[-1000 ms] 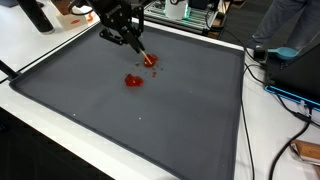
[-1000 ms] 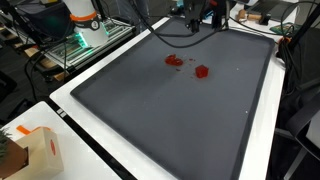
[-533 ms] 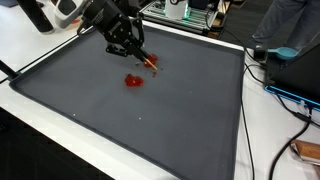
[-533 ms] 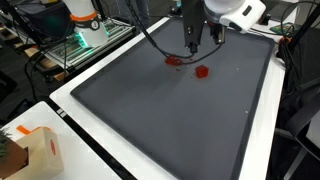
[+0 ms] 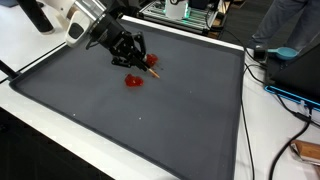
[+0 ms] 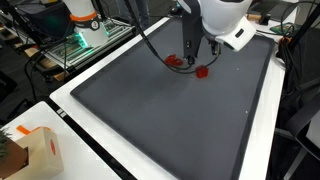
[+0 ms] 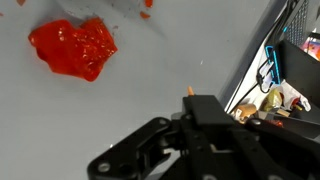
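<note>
My gripper hangs low over the dark grey mat, shut on a thin orange stick whose tip pokes out by the jaws. A crumpled red piece lies on the mat just beside it. In the exterior view from the opposite side, the gripper is mostly hidden behind the white wrist, with two red pieces in view below. The wrist view shows the black fingers, the orange tip and a red piece on the mat at upper left.
The mat has a raised black rim on a white table. Cables and a blue-clad person are at the far side. A cardboard box sits off the mat's corner. Equipment racks stand behind.
The arm has swung further over the mat, its white wrist now in view. The gripper with the orange stick moved down towards the red pieces, which stayed in place.
</note>
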Motion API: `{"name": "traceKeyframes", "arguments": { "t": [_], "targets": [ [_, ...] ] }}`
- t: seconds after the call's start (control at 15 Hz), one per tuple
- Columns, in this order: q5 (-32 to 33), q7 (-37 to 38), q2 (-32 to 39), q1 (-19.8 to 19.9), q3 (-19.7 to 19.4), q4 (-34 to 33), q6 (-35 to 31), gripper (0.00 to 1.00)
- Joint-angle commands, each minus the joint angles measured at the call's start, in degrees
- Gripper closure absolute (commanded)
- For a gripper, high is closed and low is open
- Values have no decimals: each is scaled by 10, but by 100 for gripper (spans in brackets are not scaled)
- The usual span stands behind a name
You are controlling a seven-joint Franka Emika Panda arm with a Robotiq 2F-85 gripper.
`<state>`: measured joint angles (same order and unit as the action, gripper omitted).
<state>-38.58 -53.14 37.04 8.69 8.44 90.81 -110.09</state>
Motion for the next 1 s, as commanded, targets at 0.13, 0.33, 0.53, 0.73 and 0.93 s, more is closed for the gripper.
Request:
{"name": "traceKeyframes", "arguments": {
  "t": [0.13, 0.33, 0.53, 0.73, 0.93],
  "targets": [
    [-16, 10, 37, 1, 1, -21, -8, 97],
    [-18, 14, 48, 1, 2, -22, -19, 97],
    [-19, 18, 60, 3, 5, -29, -15, 97],
    [-26, 22, 72, 7, 8, -39, -9, 97],
    [-33, 26, 78, 7, 7, -41, -13, 97]
  ]
}}
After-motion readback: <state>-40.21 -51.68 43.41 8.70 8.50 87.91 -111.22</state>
